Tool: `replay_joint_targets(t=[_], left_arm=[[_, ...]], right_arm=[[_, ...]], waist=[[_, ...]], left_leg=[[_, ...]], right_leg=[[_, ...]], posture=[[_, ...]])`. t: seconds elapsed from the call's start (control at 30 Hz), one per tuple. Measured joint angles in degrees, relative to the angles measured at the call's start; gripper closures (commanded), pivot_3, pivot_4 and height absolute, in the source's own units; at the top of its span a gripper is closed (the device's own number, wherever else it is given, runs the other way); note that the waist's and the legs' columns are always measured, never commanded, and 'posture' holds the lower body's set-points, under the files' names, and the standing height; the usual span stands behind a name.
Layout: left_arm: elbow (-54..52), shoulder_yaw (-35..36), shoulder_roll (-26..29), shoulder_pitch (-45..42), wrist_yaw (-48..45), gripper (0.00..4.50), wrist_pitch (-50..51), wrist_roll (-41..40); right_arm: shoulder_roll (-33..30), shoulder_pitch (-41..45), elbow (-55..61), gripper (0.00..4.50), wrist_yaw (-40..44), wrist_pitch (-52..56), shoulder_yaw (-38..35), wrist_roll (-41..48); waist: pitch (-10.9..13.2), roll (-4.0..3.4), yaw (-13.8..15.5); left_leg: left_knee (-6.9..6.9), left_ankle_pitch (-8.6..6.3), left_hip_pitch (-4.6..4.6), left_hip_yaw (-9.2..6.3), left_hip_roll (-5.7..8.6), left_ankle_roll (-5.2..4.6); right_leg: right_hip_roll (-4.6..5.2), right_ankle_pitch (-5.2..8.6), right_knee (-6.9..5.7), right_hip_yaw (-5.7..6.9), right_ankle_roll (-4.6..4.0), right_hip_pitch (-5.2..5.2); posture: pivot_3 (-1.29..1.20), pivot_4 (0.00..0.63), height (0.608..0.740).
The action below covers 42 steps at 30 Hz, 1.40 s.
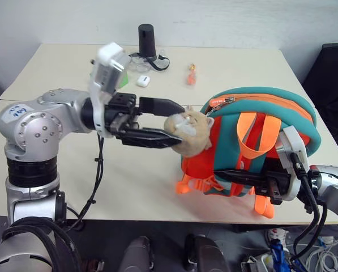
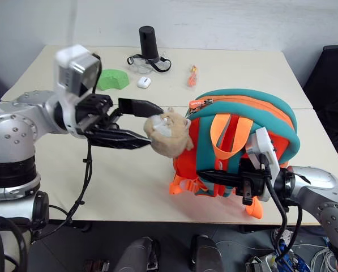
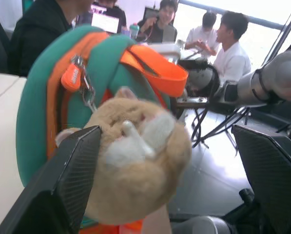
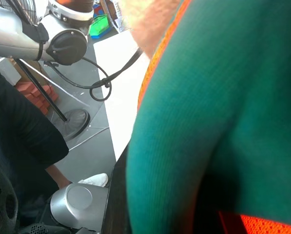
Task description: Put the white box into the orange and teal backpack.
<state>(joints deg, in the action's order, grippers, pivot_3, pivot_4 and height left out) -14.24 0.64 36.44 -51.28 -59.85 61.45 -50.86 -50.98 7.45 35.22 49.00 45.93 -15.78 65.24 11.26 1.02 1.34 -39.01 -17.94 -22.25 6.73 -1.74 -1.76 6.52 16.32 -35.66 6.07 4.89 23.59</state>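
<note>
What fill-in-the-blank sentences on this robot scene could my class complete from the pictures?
1. The left gripper has its fingers ____ around the plush animal.
2. The zipper of the orange and teal backpack is ____.
3. The right gripper is ____ on the backpack's lower part.
4. The black cylinder stands on the ____.

Missing words: open; closed; shut; table

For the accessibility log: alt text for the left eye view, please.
An orange and teal backpack stands on a pale table, its zipper closed, held low on its side by the right gripper. The left gripper, jaws open, straddles the tan plush animal on the backpack.
</note>
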Motion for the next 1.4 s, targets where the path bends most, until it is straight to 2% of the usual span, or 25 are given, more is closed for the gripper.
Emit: replay_joint_targets(t=[0.2, 0.4, 0.5, 0.63, 0.7, 0.8, 0.9, 1.03, 1.2, 1.4], left_arm=[[1.0, -6.0, -1.0, 0.7, 1.4, 0.02, -7.5, 8.1], [1.9, -6.6, -3.4, 0.7, 2.8, 0.02, -9.4, 10.0], [3.0, -6.3, -5.3, 0.6, 3.4, 0.61, -9.4, 9.9], [4.7, -6.1, -5.8, 0.0, 3.3, 1.8, -9.3, 9.9], [5.8, -6.0, -5.0, -0.5, 2.6, 2.45, -9.3, 9.9], [7.8, -5.6, -2.5, -1.9, 0.1, 3.16, -9.6, 9.9], [10.2, -5.1, 0.0, -4.4, -2.7, 3.6, -10.3, 10.2], [14.5, -4.9, 4.0, -7.7, -7.8, 3.71, -12.6, 11.2], [15.0, -5.2, 6.7, -7.4, -12.4, 3.71, -14.8, 12.8], [12.6, -9.1, 11.3, 0.6, -17.9, 3.71, -21.0, 17.7]], right_arm=[[0.0, 0.0, 0.1, 4.5, -0.6, 0.3, -0.2, 1.1], [0.0, -0.4, 0.6, 4.5, -1.2, 0.3, -0.3, 2.1], [0.0, -1.3, 0.8, 4.5, -1.2, 0.3, -0.6, 2.6], [-0.2, -2.1, 1.1, 4.5, -1.0, 0.3, -1.0, 2.8], [-0.2, -2.5, 1.4, 4.5, -0.8, 0.3, -1.1, 2.8], [-0.2, -3.9, 1.9, 4.5, -0.3, 0.2, -2.1, 2.8], [-0.5, -5.2, 2.4, 4.5, 0.4, 0.2, -3.0, 2.9], [-0.7, -8.5, 2.9, 4.5, 2.0, 0.1, -5.9, 3.3], [-0.6, -9.3, 3.3, 4.5, 2.1, -0.5, -7.0, 4.0], [0.6, -9.5, 3.9, 4.5, 0.0, -1.1, -7.1, 5.8]], waist=[[0.0, 0.0, -0.1], [0.0, 0.0, 0.0], [0.0, 0.0, 0.0], [0.0, 0.0, 0.0], [0.0, 0.0, 0.0], [0.0, 0.0, 0.0], [0.0, 0.0, 0.0], [0.0, 0.0, -0.1], [0.0, 0.0, -0.1], [0.0, 0.0, -0.2]], left_leg=[[0.02, -0.01, -0.01, 0.03, -0.04, 0.02], [0.01, -0.02, -0.02, 0.02, -0.03, -0.01], [0.0, -0.02, -0.02, 0.02, -0.03, -0.01], [0.0, -0.02, -0.02, 0.02, -0.03, -0.02], [0.01, -0.02, -0.02, 0.02, -0.03, -0.02], [0.01, -0.02, -0.03, 0.02, -0.03, -0.02], [0.01, -0.02, -0.03, 0.02, -0.02, -0.02], [0.02, -0.03, -0.03, 0.04, -0.02, -0.03], [0.02, -0.03, -0.04, 0.04, -0.03, -0.03], [0.03, -0.04, -0.03, 0.06, -0.05, -0.01]], right_leg=[[-0.02, 0.01, 0.01, -0.03, -0.02, 0.03], [0.03, 0.01, 0.02, -0.03, -0.01, 0.03], [0.03, 0.01, 0.01, -0.02, -0.01, 0.02], [0.02, 0.01, 0.02, -0.01, -0.01, 0.03], [0.01, 0.01, 0.02, -0.02, -0.01, 0.03], [0.0, 0.01, 0.02, 0.0, -0.01, 0.03], [0.0, 0.01, 0.03, 0.01, -0.01, 0.03], [-0.07, 0.01, 0.03, 0.01, -0.01, 0.04], [-0.04, 0.01, 0.03, -0.01, -0.01, 0.05], [-0.02, 0.01, 0.03, -0.04, -0.02, 0.08]], posture=[[0.0, 0.15, 0.74], [0.0, 0.15, 0.74], [0.0, 0.15, 0.74], [0.0, 0.15, 0.74], [0.0, 0.15, 0.74], [0.0, 0.15, 0.74], [0.0, 0.15, 0.74], [0.0, 0.15, 0.74], [0.0, 0.15, 0.74], [0.0, 0.15, 0.74]])
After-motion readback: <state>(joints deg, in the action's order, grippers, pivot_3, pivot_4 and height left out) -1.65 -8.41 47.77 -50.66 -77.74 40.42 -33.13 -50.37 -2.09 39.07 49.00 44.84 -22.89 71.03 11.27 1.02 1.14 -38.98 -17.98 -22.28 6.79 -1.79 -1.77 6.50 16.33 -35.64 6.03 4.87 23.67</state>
